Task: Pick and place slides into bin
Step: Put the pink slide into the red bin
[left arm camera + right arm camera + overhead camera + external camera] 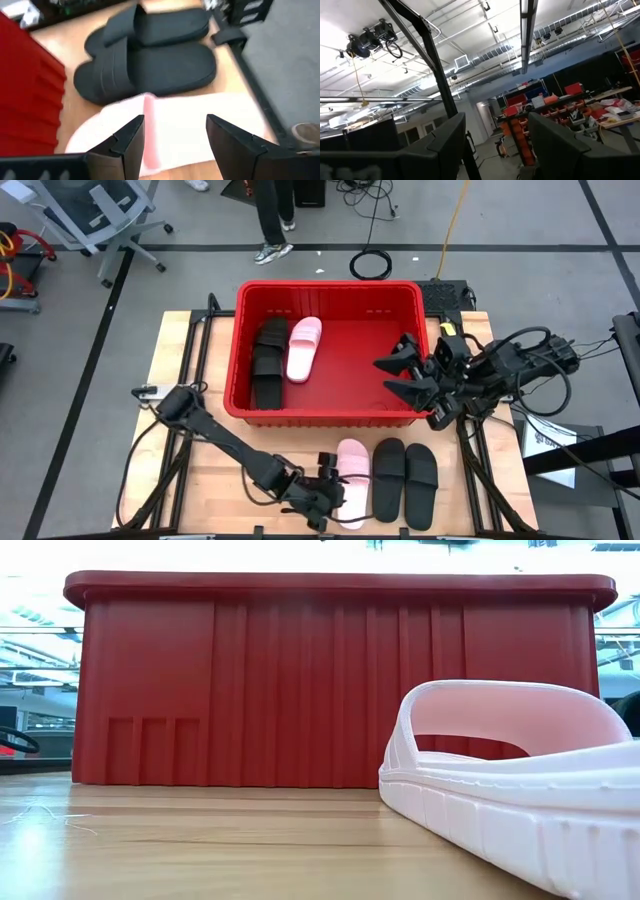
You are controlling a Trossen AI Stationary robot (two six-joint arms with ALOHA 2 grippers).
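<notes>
Progress: the red bin [330,295] holds three slides at its left side, two black [269,361] and one pink [304,348]. Three wait on the table in front of it: a pink one [352,470] and two black [404,480]. My left gripper [175,135] hangs over that pink slide, fingers wide, nothing gripped. My right gripper [400,375] waits over the bin's right side, fingers wide, empty. Contact with the pink slide cannot be made out.
</notes>
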